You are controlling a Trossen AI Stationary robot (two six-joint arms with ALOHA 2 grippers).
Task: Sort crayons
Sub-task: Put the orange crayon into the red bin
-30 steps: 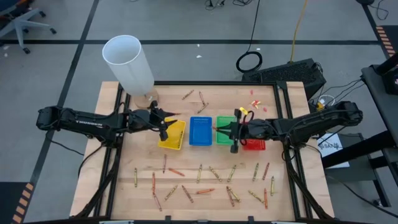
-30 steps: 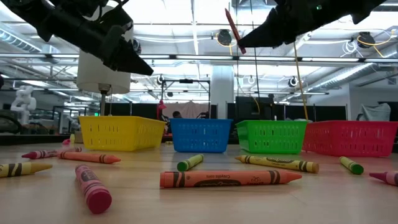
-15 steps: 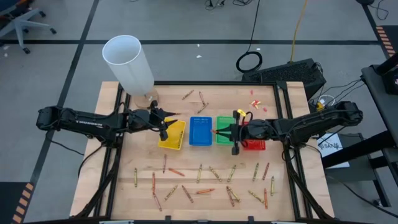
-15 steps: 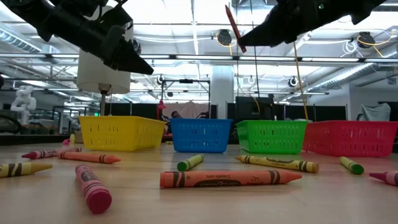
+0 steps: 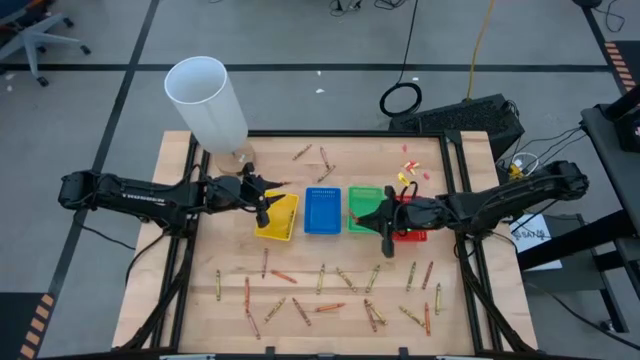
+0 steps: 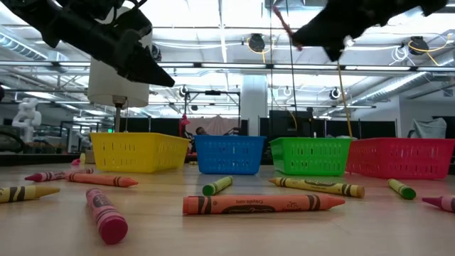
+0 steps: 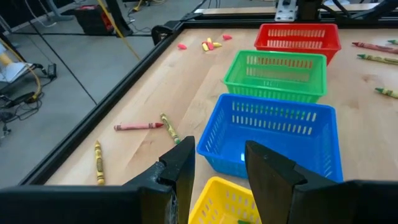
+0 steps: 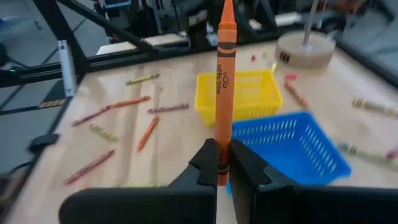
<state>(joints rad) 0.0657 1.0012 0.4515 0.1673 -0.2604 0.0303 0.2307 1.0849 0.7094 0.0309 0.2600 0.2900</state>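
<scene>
Right gripper (image 5: 386,224) shifts toward the right edge of the bench (image 5: 230,290), now over the green tray (image 5: 360,209) and red tray (image 5: 408,230), clamped on an upright orange crayon (image 8: 224,74). Left gripper (image 5: 262,196) hovers parted, empty, over the yellow tray (image 5: 277,225). Other crayons (image 5: 330,308) lie along the near edge.

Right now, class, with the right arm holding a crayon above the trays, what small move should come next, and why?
Probably shift sideways until squarely over the red tray, then release. The right jaws are shut on an upright orange crayon, hanging about where the green tray meets the blue one. No orange tray shows, and red seems the closest match.
</scene>
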